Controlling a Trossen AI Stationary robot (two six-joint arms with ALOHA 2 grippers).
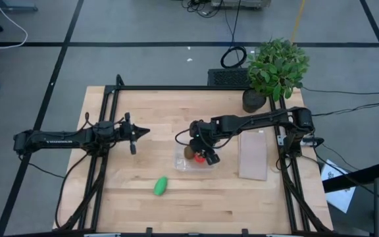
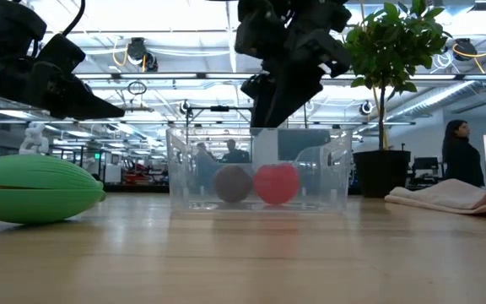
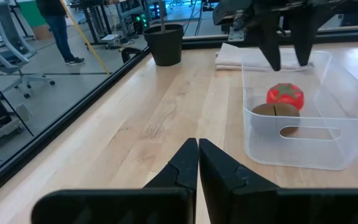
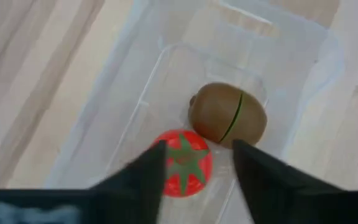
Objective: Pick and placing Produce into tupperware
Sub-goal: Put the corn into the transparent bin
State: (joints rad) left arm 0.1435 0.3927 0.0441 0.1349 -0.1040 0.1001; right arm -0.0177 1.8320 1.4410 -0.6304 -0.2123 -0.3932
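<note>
**Right gripper over tupperware, two pieces in**

Right gripper (image 1: pixel 203 153), centre of the high view: fingers spread apart, holding nothing, poised directly above the red tomato (image 4: pixel 182 163). Tomato and brown kiwi (image 4: pixel 228 114) sit side by side, touching, inside the clear tupperware (image 1: pixel 179 161). Green oblong piece (image 1: pixel 160 185) lies on the table (image 1: pixel 137 210), lower left of the container, well apart. Left gripper (image 1: pixel 137 133), left of centre: fingers pressed together, empty, above the table. Potted plant (image 1: pixel 275 69) at the table's upper right; whitish panel (image 1: pixel 253 155) right of the tupperware.

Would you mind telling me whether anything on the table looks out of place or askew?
Nothing looks damaged or spilled. The tupperware sits level with the kiwi and tomato inside. Only the green piece lies apart on the table, not yet packed.
</note>
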